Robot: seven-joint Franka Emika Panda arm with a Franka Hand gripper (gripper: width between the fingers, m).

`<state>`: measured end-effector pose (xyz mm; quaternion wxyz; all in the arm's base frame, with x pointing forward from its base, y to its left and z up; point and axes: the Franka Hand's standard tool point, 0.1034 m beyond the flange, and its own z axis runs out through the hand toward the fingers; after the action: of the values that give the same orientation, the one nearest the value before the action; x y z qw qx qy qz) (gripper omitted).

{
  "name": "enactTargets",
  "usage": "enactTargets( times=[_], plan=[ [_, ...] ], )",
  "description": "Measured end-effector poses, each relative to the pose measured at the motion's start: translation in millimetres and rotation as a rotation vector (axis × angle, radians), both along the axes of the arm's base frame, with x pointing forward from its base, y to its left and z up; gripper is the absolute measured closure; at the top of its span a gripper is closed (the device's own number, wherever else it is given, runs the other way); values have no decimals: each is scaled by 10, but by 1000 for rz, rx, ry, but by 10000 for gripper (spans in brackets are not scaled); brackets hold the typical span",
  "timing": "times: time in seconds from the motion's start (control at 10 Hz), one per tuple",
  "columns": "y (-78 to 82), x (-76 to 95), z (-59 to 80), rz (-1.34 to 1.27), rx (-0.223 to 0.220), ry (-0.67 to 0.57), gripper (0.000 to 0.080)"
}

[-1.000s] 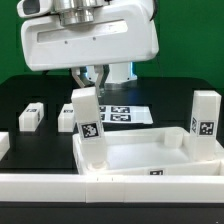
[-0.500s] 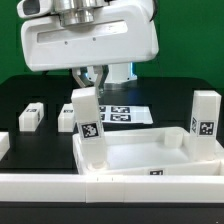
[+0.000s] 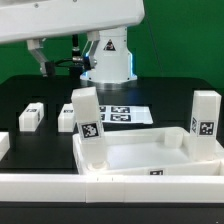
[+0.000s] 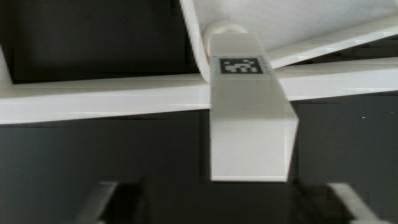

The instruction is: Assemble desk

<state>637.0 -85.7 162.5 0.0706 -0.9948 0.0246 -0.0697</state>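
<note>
Bright even light, soft wrist-view blur

The work surface is a matte black table point(image 3: 170, 95), which lies directly beneath the gripper point(image 4: 214, 205). A plain green backdrop point(image 3: 185, 40) stands behind the table and fills the upper part of the exterior view. The marker board point(image 3: 135, 113) lies flat on the table. A long white border rail point(image 3: 40, 186) runs along the near edge. Lighting is even and diffuse, and shadows are soft.

Black table point(image 3: 40, 92): tabletop point(image 3: 150, 152), legs point(image 3: 31, 117), marker board point(image 3: 125, 114)

pincer fingers point(image 4: 111, 203): blurred | arm point(image 3: 60, 18): top cropped | leg point(image 3: 3, 146), exterior view's left: cropped
</note>
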Motion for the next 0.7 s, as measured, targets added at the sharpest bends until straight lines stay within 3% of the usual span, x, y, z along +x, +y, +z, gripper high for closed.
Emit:
enactTargets(
  times=[0.1, 0.2, 0.5, 0.7],
  plan=[
    [-2, -2, -5, 0, 0, 1, 305],
    [-4, -2, -6, -1, 0, 1, 180],
    [118, 40, -93, -12, 17, 100, 154],
    [260, 92, -281, -30, 7, 106, 150]
  ],
)
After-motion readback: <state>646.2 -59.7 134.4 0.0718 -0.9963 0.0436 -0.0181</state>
